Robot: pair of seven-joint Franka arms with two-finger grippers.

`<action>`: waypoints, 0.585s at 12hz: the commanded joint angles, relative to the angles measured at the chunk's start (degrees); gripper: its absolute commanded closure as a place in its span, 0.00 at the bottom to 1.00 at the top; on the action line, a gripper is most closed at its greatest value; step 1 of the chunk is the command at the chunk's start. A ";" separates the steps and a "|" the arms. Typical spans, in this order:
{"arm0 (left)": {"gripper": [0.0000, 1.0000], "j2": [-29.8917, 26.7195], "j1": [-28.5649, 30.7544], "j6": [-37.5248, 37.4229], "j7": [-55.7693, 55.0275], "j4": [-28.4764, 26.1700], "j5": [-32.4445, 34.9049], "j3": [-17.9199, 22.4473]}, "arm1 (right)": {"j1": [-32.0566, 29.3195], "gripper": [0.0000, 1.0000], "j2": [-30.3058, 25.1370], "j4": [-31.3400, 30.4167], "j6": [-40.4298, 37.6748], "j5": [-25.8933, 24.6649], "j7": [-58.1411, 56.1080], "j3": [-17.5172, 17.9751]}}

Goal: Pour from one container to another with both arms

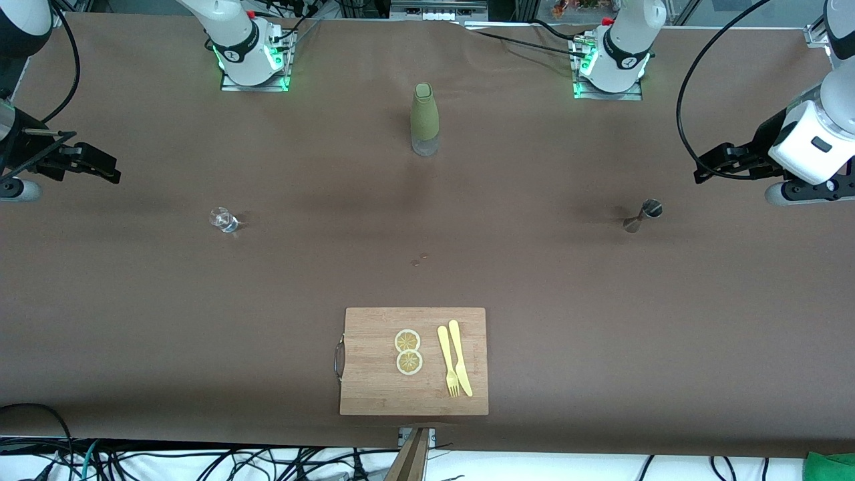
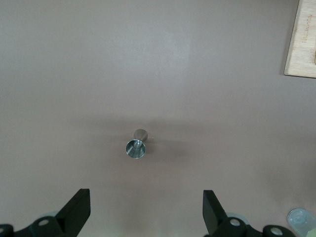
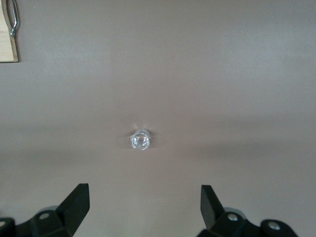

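The tiny clear glass [image 1: 224,220] [image 3: 140,141] stands upright on the brown table toward the right arm's end. The steel hourglass jigger [image 1: 642,215] [image 2: 137,145] stands toward the left arm's end. My right gripper [image 1: 107,172] [image 3: 144,205] hovers open over the table's edge at its own end, well apart from the glass, nothing between its fingers [image 3: 76,205]. My left gripper [image 1: 703,174] [image 2: 146,207] hovers open over the table at its end, apart from the jigger and holding nothing.
A tall olive-green sleeved bottle [image 1: 424,119] stands mid-table between the two arm bases. A wooden cutting board [image 1: 374,394] [image 2: 302,44] [image 3: 7,44] with two lemon slices [image 1: 408,351], a yellow knife and fork [image 1: 454,366] lies nearest the front camera.
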 commanded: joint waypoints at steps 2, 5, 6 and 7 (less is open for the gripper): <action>0.00 -0.21 -0.21 -1.33 -1.11 1.80 0.72 -0.27 | -0.07 0.00 -0.76 -0.57 -0.37 0.12 -0.18 0.02; 0.00 -0.30 -0.21 -1.33 -0.51 1.98 0.64 -0.27 | -0.07 0.00 -0.76 -0.48 -0.55 0.12 -0.18 0.11; 0.00 -0.21 -0.21 -1.33 -0.41 2.07 0.64 -0.27 | -0.07 0.00 -0.76 -0.56 -0.55 0.12 -0.18 0.11; 0.00 -0.21 -0.21 -1.33 -0.15 2.76 0.64 -0.19 | -0.07 0.00 -0.85 -0.48 -0.55 0.12 -0.18 0.11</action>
